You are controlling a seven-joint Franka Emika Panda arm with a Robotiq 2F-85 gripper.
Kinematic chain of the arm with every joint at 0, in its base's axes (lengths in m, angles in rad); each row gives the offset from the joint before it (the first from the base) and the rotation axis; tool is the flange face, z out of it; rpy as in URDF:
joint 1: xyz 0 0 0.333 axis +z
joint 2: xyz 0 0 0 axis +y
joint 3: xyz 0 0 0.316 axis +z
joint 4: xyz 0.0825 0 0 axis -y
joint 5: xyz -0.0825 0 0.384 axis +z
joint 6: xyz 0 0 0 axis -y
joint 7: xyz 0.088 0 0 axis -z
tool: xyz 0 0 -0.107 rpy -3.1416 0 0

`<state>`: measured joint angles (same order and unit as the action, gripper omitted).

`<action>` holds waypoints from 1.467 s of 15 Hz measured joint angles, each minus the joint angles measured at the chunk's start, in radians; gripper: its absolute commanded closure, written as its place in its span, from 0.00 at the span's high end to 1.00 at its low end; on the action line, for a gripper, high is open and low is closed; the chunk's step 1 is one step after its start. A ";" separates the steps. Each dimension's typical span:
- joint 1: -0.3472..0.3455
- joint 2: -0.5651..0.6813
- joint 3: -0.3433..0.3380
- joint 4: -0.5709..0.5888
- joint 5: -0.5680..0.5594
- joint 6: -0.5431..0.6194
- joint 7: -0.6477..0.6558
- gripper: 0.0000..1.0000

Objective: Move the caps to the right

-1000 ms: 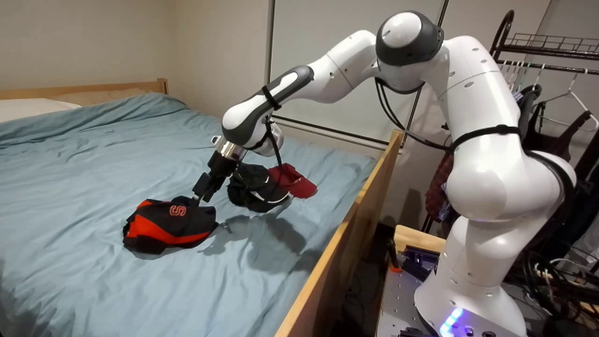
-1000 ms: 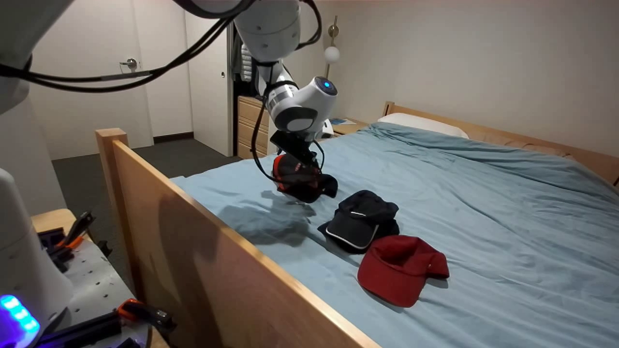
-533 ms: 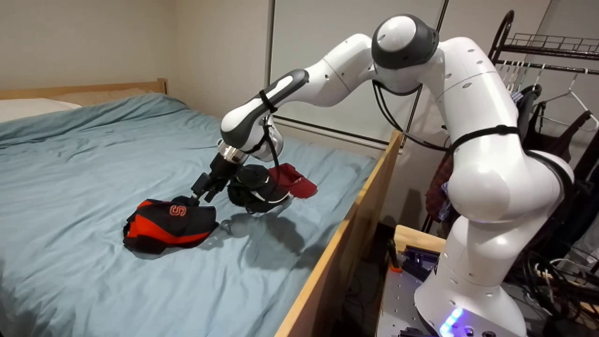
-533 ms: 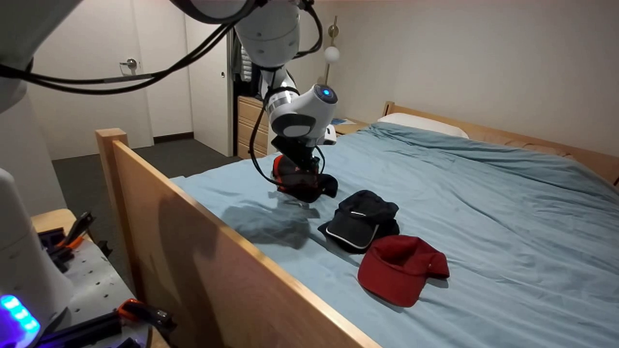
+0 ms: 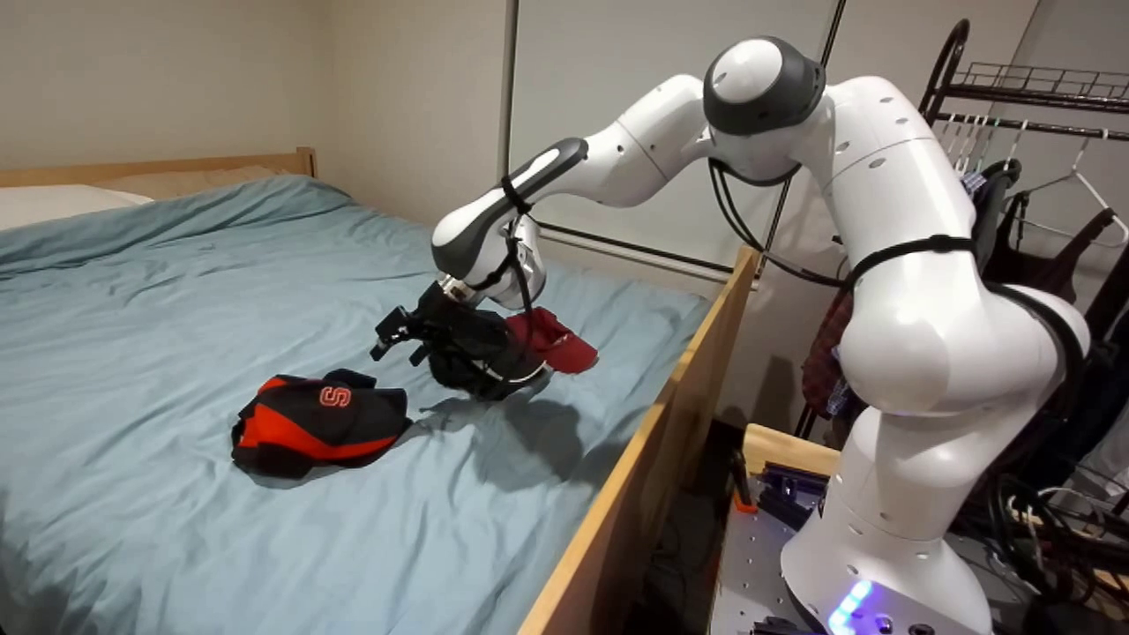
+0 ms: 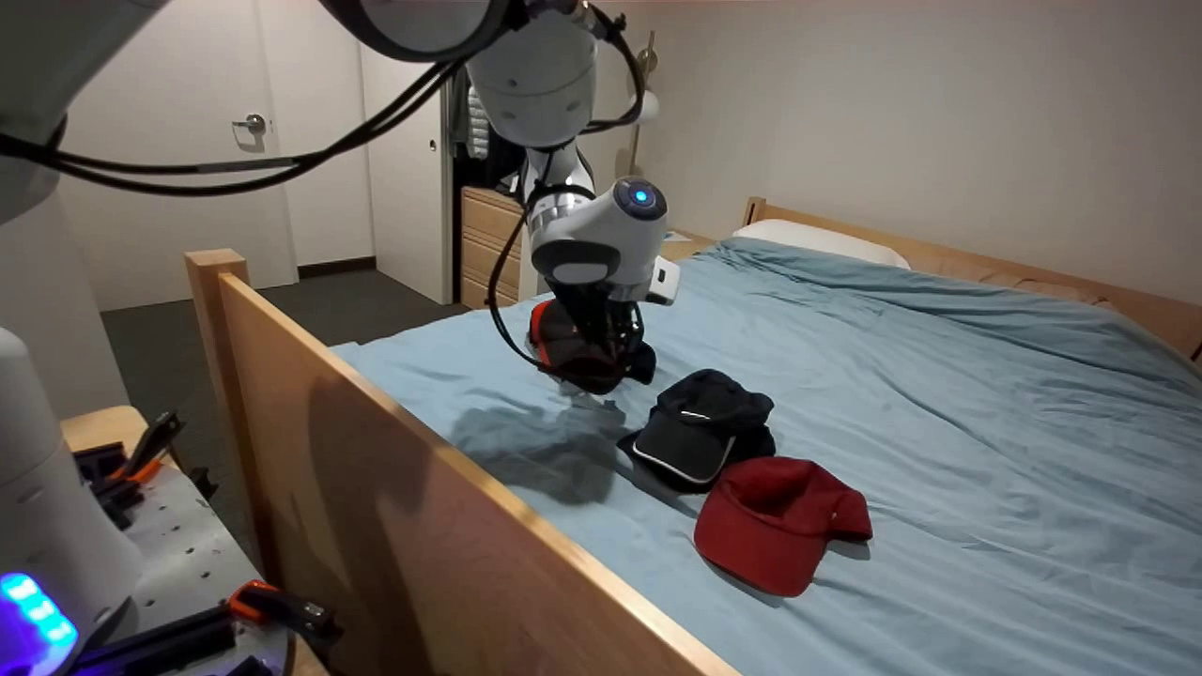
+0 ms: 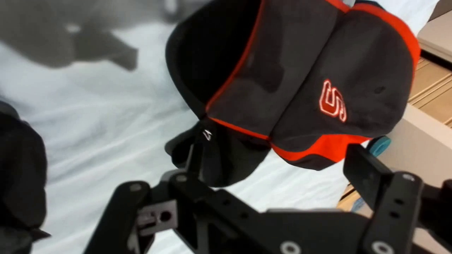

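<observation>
In both exterior views the caps lie on the blue bedspread. A black cap with orange-red panels and an S badge (image 5: 322,419) lies apart from the others; it fills much of the wrist view (image 7: 303,77). A black cap with a white-edged brim (image 6: 700,427) rests against a plain dark red cap (image 6: 779,526). My gripper (image 5: 399,351) hangs above the bed, beside the S-badged cap and partly in front of the black one. In the wrist view its fingers (image 7: 367,173) stand wide apart, with bedding, caps and some furniture showing beyond them.
A wooden footboard (image 6: 451,460) runs along the bed between the arm's base and the bedspread (image 5: 220,300). Cables hang loosely from the arm. A clothes rack (image 5: 1041,106) stands behind the base, and a chest of drawers (image 6: 488,230) beyond the bed.
The gripper has drawn back from the S-badged cap's edge toward the black cap, its fingers now tilted flatter. None of the caps has visibly shifted.
</observation>
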<state>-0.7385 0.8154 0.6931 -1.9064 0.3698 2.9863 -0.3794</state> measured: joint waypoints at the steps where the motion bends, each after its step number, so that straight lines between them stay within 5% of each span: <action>1: 0.003 0.001 -0.014 -0.010 0.000 -0.002 0.041 1.00; 5: 0.003 0.015 -0.030 -0.027 0.002 -0.027 0.142 1.00; 13: -0.020 0.135 0.043 0.011 0.033 -0.034 0.141 1.00; 14: -0.035 0.165 0.068 0.024 0.031 -0.018 0.116 0.75; 22: -0.191 0.430 0.260 0.091 -0.206 0.037 -0.037 0.26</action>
<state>-0.9293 1.2451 0.9535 -1.8152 0.1641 3.0231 -0.4160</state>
